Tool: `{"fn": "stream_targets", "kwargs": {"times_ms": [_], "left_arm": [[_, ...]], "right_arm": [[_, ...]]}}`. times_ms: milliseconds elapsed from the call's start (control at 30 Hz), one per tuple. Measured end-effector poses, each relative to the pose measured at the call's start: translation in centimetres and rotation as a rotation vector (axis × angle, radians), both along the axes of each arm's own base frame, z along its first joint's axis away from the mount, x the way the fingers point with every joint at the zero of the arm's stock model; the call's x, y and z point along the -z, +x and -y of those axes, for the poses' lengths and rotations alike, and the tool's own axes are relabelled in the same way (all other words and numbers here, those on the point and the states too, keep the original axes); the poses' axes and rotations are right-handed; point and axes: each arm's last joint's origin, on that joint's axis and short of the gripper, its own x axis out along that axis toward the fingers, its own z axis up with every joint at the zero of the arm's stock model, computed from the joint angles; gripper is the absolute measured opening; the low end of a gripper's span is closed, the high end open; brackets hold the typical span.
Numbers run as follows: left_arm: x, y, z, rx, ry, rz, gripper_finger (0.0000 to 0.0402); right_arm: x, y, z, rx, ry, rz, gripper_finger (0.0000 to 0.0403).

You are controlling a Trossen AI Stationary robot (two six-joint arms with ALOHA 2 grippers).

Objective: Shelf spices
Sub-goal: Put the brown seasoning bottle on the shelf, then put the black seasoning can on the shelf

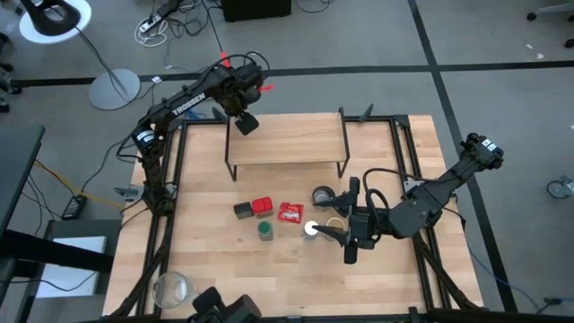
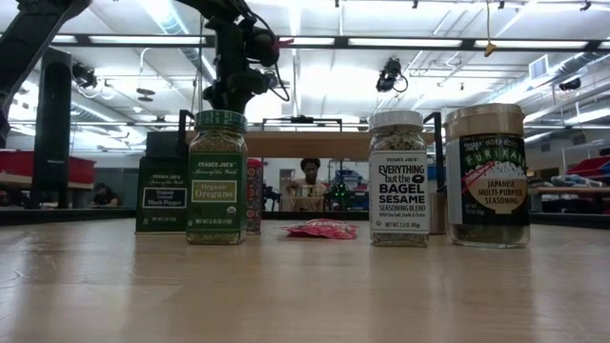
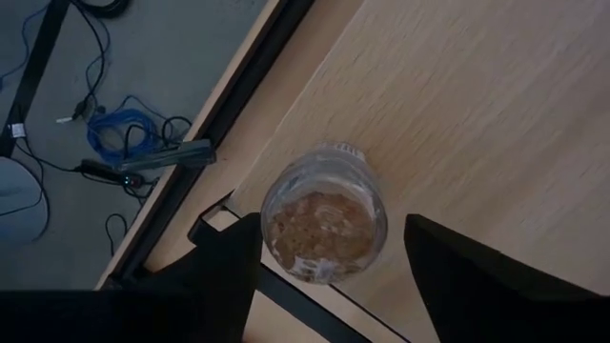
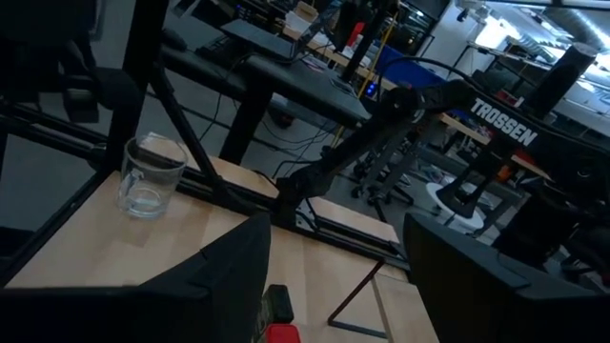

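My left gripper (image 3: 329,286) points down over the left end of the shelf (image 1: 287,141), open. Its fingers stand either side of a small clear jar (image 3: 324,227) with brown contents, which stands upside down on light wood; I see no touch. The other spices stand on the table in front of the shelf: dark tin (image 1: 242,210), red tin (image 1: 262,205), green jar (image 2: 216,176), white-capped jar (image 2: 397,178) and tan-lidded jar (image 2: 486,176). My right gripper (image 4: 334,286) hovers open and empty above the white-capped jar (image 1: 312,228), pointing toward the table's left.
A flat red packet (image 1: 290,212) lies among the spices, and a round metal cup (image 1: 323,195) stands behind them. At the near left corner stands a clear glass mug (image 1: 172,289). Black frame rails run along the table's sides. The shelf's plank right of my left gripper is bare.
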Motion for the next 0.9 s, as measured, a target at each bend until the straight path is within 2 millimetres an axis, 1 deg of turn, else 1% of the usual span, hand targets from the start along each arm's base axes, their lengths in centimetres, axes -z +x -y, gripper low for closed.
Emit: {"fn": "stream_targets", "kwargs": {"times_ms": [233, 333, 433, 567, 667, 733, 800, 900], "left_arm": [[-0.2, 0.3, 0.6, 0.014, 0.016, -0.007, 0.0261], [-0.8, 0.1, 1.1, 0.023, 0.042, -0.006, 0.0261], [-2.2, -0.4, 1.5, 0.025, 0.058, 0.007, 0.0261], [-4.8, -1.2, 2.3, 0.027, 0.111, 0.067, 0.0261], [-7.1, -1.6, 3.5, 0.06, 0.159, 0.126, 0.0261], [-8.3, -1.9, 4.7, 0.086, 0.18, 0.156, 0.0261], [-9.3, -2.4, 6.2, 0.119, 0.184, 0.167, 0.0259], [-10.4, -3.0, 9.2, 0.189, 0.173, 0.171, 0.0252]], "right_arm": [[0.0, 0.0, 0.0, 0.0, 0.0, 0.0, 0.024], [0.0, 0.0, 0.0, 0.0, 0.0, 0.0, 0.024], [0.0, 0.0, 0.0, -0.001, -0.001, -0.002, 0.024], [0.0, 0.0, 0.0, -0.002, -0.008, -0.003, 0.024], [0.0, 0.0, 0.0, -0.002, -0.007, -0.002, 0.024], [0.0, 0.0, 0.0, -0.002, -0.008, -0.002, 0.024], [0.0, 0.0, 0.0, -0.002, -0.004, -0.002, 0.024], [0.0, 0.0, -0.1, -0.002, 0.003, -0.001, 0.024]]}}
